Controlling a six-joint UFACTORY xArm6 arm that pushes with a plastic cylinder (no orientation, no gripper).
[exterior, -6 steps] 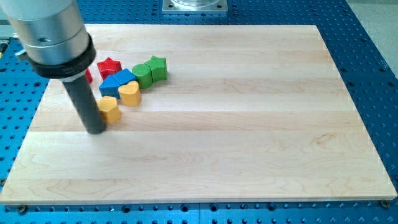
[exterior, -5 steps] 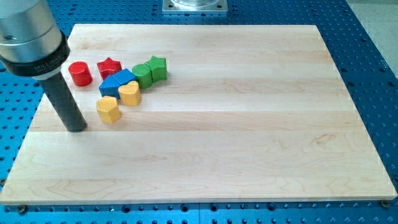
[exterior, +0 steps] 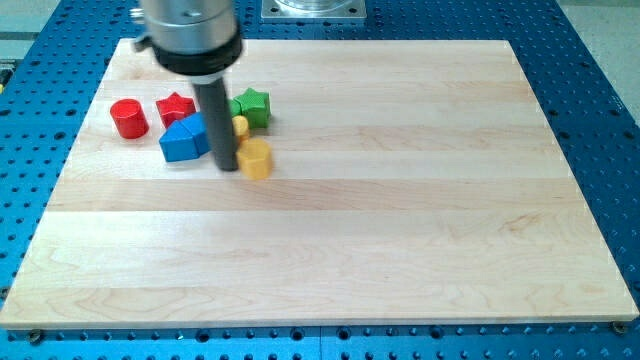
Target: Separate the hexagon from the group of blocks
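The yellow hexagon (exterior: 256, 158) lies on the wooden board (exterior: 400, 200), just to the right of my tip (exterior: 227, 168) and touching or nearly touching it. The dark rod stands in front of the group. A yellow heart-like block (exterior: 241, 126) peeks out at the rod's right edge, just above the hexagon. The green star (exterior: 253, 105) sits above that. The blue block (exterior: 184, 139) lies just left of the rod. The red star (exterior: 177, 107) and the red cylinder (exterior: 128, 118) lie farther left. The green cylinder is hidden behind the rod.
The board's top edge runs close above the group. A blue perforated table (exterior: 600, 120) surrounds the board. A metal mount (exterior: 313, 9) sits at the view's top centre.
My tip has moved from the left of the group to its middle. The yellow hexagon has shifted to the right, past the blue block. The yellow heart has moved right and up.
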